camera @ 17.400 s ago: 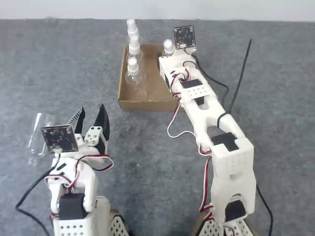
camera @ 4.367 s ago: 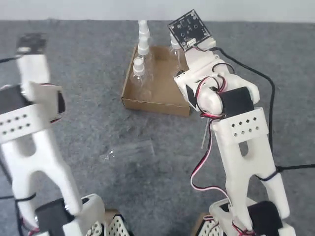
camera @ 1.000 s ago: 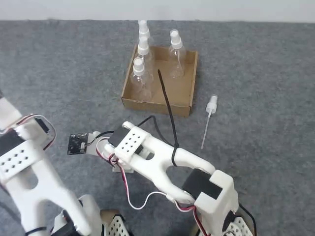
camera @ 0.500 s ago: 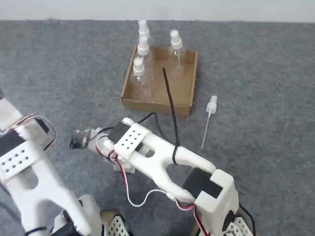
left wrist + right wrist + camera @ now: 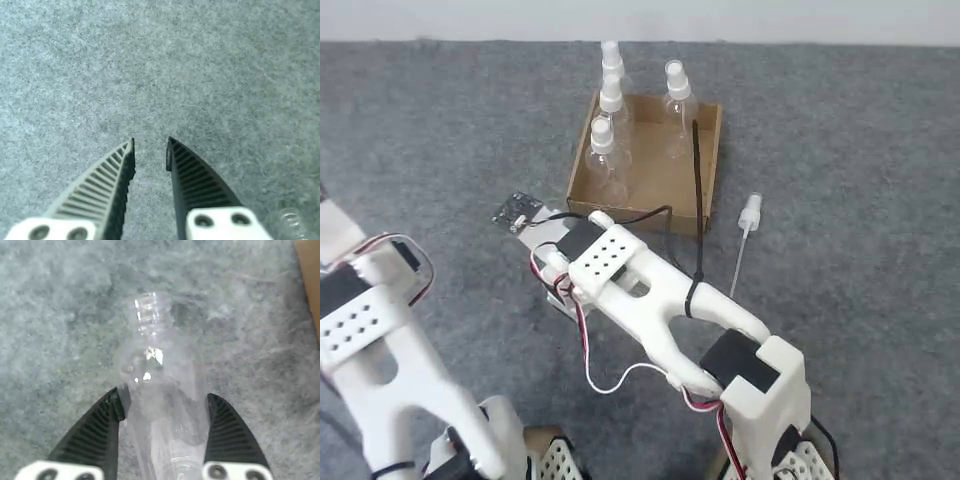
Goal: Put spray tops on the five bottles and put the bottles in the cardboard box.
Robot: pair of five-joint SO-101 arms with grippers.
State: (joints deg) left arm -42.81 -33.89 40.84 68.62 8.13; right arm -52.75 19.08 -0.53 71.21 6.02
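Bottles first: we count four capped bottles (image 5: 603,160) standing in the cardboard box (image 5: 620,213), three in a row along one wall and one by the opposite wall. The fifth, an uncapped bottle (image 5: 160,365), sits between the fingers of the right gripper (image 5: 164,395), neck pointing away from the wrist, over the carpet (image 5: 860,150) near a corner of the box. Both fingers seem to press its sides, though the clear plastic makes contact hard for us to judge. A loose spray top (image 5: 748,218) lies on the carpet just beside the box. The left gripper (image 5: 150,142) hangs over the carpet, its fingers a narrow gap apart, with carpet showing between them.
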